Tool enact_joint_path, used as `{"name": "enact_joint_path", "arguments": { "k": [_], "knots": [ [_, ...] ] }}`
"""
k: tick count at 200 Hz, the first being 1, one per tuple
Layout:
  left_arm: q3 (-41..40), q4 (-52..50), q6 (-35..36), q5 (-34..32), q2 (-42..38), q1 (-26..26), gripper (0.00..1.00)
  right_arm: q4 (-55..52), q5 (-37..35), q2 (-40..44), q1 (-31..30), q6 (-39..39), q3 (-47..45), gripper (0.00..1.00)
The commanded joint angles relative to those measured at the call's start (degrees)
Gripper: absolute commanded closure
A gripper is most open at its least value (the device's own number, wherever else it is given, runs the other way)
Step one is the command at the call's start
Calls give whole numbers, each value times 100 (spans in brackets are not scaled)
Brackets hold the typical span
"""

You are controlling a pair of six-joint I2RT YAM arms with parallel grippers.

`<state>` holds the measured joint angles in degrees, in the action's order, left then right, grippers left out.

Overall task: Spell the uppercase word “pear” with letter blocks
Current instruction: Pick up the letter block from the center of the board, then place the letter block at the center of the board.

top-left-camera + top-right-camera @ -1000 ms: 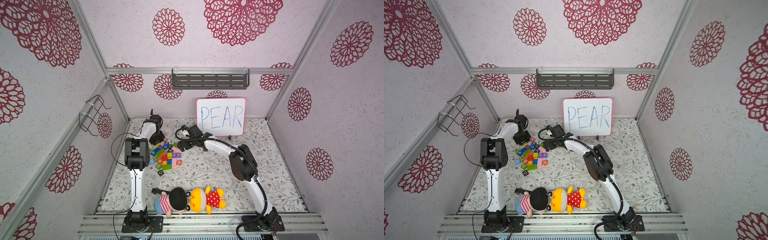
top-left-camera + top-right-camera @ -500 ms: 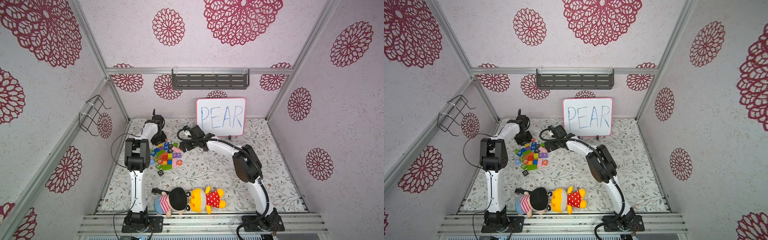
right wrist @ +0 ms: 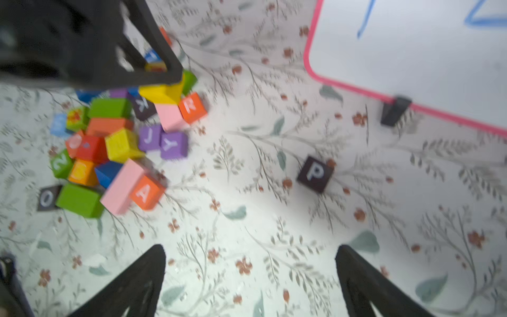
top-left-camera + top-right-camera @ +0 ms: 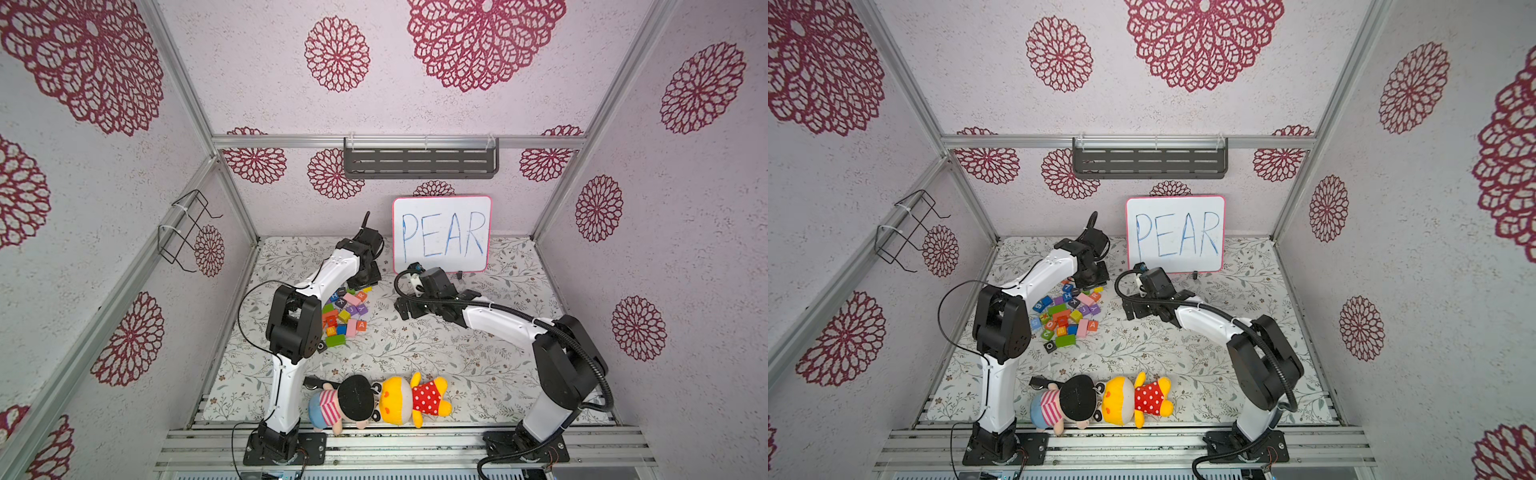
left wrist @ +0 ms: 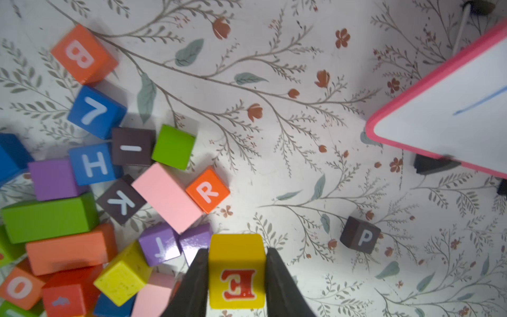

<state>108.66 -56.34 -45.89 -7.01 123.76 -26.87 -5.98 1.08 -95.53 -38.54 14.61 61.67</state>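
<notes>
- the yellow e block (image 5: 236,274) is being gripped between the closed jaws of the left gripper (image 5: 237,252), at the end of the block pile (image 5: 82,205) nearer the whiteboard (image 4: 441,232).
- the right gripper (image 3: 251,247) is being held wide open and empty over the flowered bench (image 3: 247,219), its jaws set well apart.
- the black p block (image 3: 315,174) is being shown standing alone on the bench, letter up, apart from the pile and near the foot of the whiteboard, on which "pear" is being displayed in blue.
- the orange-red r block (image 5: 207,190) is being shown at the pile's rim, letter up, touching a long pink block (image 5: 167,196).
- the orange-red a block (image 3: 146,192) is being shown at the far side of the pile from the r block, pressed against a second pink block (image 3: 122,186), with the black o block (image 3: 48,197) lying near.
- two plush dolls (image 4: 374,401) are being shown lying at the bench's front edge, well apart from the blocks, in both top views.
</notes>
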Motion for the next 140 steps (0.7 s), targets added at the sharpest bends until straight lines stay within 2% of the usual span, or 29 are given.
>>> {"name": "enact_joint_path", "arguments": {
  "k": [1,60,98,140],
  "knots": [
    [-64,-34,55,0,-6,-555,82,367,-187,588,22,426,-654,1],
    [33,163,141,144,416,-1286,81,876,-275,1180,22,869,-1934,1],
    [94,419,878,216,736,-1740,81,840,-505,1345,31,876,-2151,1],
    [72,519,1443,361,956,-1928,79,815,-811,1744,178,1060,-2537,1]
  ]
}}
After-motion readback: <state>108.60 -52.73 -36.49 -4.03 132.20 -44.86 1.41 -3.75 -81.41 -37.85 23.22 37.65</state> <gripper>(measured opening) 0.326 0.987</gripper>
